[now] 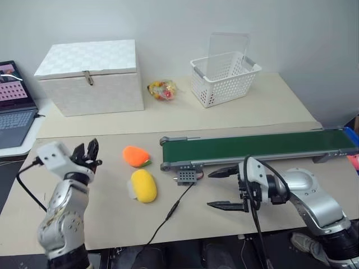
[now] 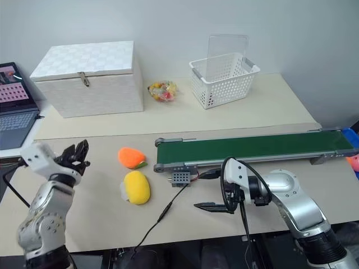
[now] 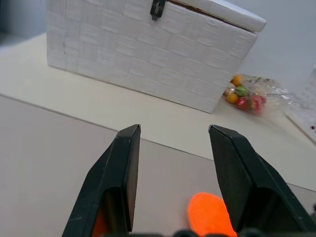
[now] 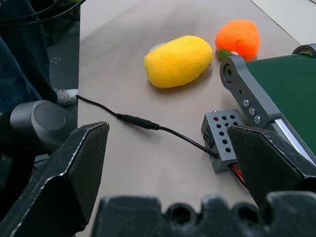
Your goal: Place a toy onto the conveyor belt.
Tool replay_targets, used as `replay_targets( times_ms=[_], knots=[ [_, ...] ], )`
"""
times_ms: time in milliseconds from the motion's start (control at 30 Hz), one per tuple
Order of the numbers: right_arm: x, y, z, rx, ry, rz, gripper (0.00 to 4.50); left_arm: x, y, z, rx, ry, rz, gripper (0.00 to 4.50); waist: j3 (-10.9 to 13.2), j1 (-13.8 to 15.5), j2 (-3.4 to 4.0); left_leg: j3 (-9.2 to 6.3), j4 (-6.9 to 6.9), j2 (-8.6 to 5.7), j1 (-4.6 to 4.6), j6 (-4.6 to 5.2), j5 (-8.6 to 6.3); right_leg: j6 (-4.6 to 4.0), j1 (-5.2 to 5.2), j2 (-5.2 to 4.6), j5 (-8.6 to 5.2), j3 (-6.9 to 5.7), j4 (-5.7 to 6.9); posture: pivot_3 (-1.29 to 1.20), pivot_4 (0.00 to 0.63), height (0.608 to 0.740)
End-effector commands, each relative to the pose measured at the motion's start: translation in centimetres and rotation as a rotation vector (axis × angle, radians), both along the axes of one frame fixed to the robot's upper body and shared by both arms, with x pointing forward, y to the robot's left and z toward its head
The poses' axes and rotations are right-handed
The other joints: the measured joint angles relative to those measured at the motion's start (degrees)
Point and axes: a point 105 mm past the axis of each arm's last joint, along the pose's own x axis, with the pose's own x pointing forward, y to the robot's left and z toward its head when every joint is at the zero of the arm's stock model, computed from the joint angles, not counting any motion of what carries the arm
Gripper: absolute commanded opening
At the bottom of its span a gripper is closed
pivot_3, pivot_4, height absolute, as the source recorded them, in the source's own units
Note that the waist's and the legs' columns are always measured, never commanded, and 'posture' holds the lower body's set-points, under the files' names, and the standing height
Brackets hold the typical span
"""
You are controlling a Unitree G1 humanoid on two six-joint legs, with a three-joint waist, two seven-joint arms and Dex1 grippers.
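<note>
Surface: we see a wide beige tabletop point(image 1: 101, 218); a raised beige section at the back carries the containers.
Room: plain pale wall behind; an open laptop point(image 1: 12, 112) sits on a low side table at the robot's far left.
Box: a white textured lidded box point(image 1: 90, 75) with a small metal clasp stands at back left, lid closed, contents hidden from us.
Basket: a white perforated plastic basket point(image 1: 224, 78) stands at back right with a clear flat panel standing up in it; we cannot tell what else it holds.
Toy fruit and vegetables: a small clear bag of multicoloured toy fruit and vegetables lies between box and basket, touching neither.
Belt: the long dark green conveyor belt point(image 1: 258, 147) on a grey metal frame runs across the right half of the table, with nothing on it; its small grey motor box point(image 1: 187, 176) sits at the near left end, and a black cable point(image 1: 168, 216) trails from there to the table's front edge.
Toy: the yellow oval plush toy point(image 1: 143, 185) lies on the tabletop just left of the belt's end, not on it; an orange plush toy with a green bit point(image 1: 136, 156) sits just behind it.
Left gripper point(image 1: 90, 153): raised left of the 2 plush toys, fingers apart, nothing between them.
Right gripper point(image 1: 222, 189): raised over the table near the motor box, its 2 fingers spread wide, empty.
</note>
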Motion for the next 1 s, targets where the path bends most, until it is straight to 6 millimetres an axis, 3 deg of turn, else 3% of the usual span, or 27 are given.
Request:
replay_targets(
  times_ms=[33,167,267,633,1000],
  knots=[
    [0.0,-0.3,0.7,0.017,-0.040,-0.006,4.50,-2.2,0.2,-0.2,-0.169,-0.044,-0.065,2.35,0.00,0.12,0.00,0.00,0.00,0.00,0.02,0.00,0.00,0.00,0.02,-0.01,0.00,0.00,0.02,0.00,0.150,0.740],
    [0.0,-0.5,0.3,0.012,-0.031,-0.016,4.50,-3.2,0.5,-1.6,-0.257,-0.026,-0.111,2.35,0.00,0.47,0.00,0.00,0.00,0.00,0.14,0.01,0.00,-0.01,0.16,0.01,-0.01,0.00,0.02,0.00,0.150,0.740],
    [0.1,-0.5,0.3,0.014,-0.030,-0.019,4.50,-3.4,-0.9,-2.4,-0.307,-0.005,-0.232,2.35,0.00,0.67,0.00,0.03,0.00,-0.01,0.23,0.04,-0.02,-0.01,0.25,0.02,-0.02,0.00,0.02,0.00,0.150,0.740],
    [0.6,-0.3,0.4,0.021,-0.039,-0.042,4.50,-2.4,-3.2,-5.5,-0.460,0.040,-0.376,2.35,0.00,0.73,0.01,0.07,0.00,0.00,0.22,0.06,-0.03,-0.05,0.22,0.02,-0.04,0.00,0.00,0.00,0.150,0.740],
    [0.4,-0.8,0.5,0.024,-0.036,-0.067,4.50,-1.3,-4.8,-6.2,-0.524,0.039,-0.429,2.35,0.00,0.79,0.01,0.09,-0.01,0.00,0.20,0.08,-0.04,-0.05,0.18,0.01,-0.04,0.02,0.00,0.00,0.150,0.740]
  ],
)
